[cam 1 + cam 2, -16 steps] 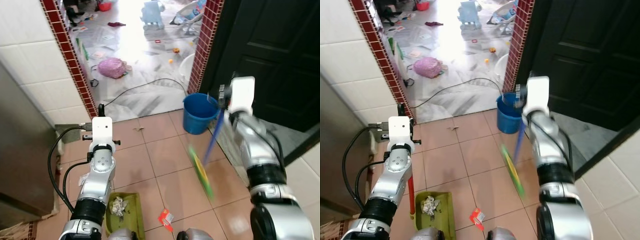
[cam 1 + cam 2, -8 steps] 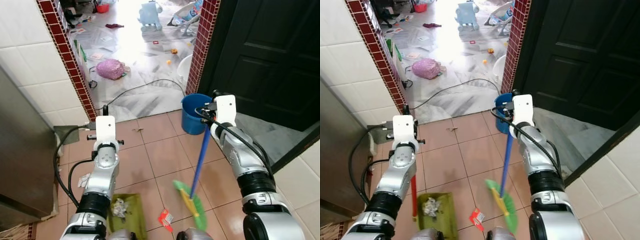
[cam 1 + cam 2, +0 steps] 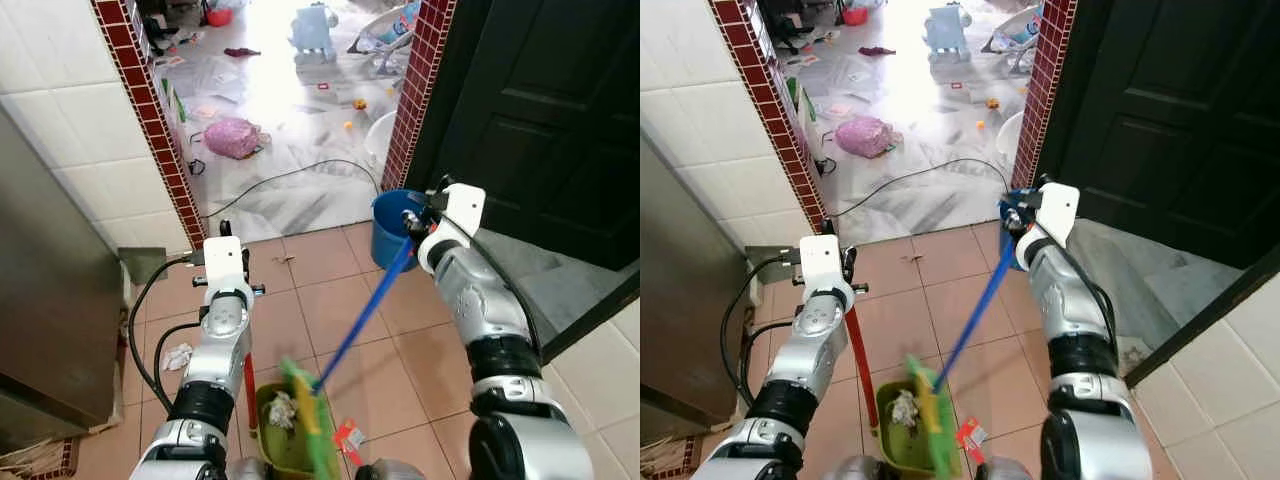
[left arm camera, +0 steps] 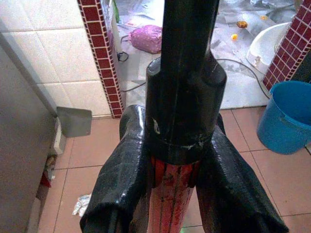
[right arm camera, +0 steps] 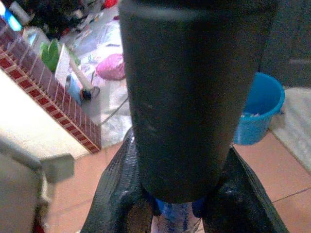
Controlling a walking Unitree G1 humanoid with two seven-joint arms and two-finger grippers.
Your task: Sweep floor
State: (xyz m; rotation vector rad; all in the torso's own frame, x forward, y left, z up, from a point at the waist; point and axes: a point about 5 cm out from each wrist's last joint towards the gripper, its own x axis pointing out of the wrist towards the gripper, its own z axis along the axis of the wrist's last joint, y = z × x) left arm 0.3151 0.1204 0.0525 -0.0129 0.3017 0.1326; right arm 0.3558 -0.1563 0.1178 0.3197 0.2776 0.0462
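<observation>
My right gripper (image 5: 173, 213) is shut on the top of a blue broom handle (image 3: 362, 312). The handle slants down to the left, to a blurred green brush (image 3: 305, 420). The brush lies across the mouth of a green dustpan (image 3: 898, 437) that holds crumpled paper (image 3: 903, 407). My left gripper (image 4: 172, 216) is shut on the dustpan's upright red handle (image 3: 859, 362). A red wrapper (image 3: 350, 437) lies on the tiles just right of the brush.
A blue bucket (image 3: 392, 228) stands by the brick doorpost, under my right wrist. A crumpled white paper (image 3: 178, 355) lies left of my left arm, near black cables (image 3: 140, 335). A grey metal cabinet (image 3: 45, 310) is at the left and a dark door (image 3: 540, 120) at the right. Litter is scattered in the room beyond.
The broom has swung left: its brush went from the tiles at the right, past the red wrapper, to the dustpan's mouth. The left arm holds the dustpan as before.
</observation>
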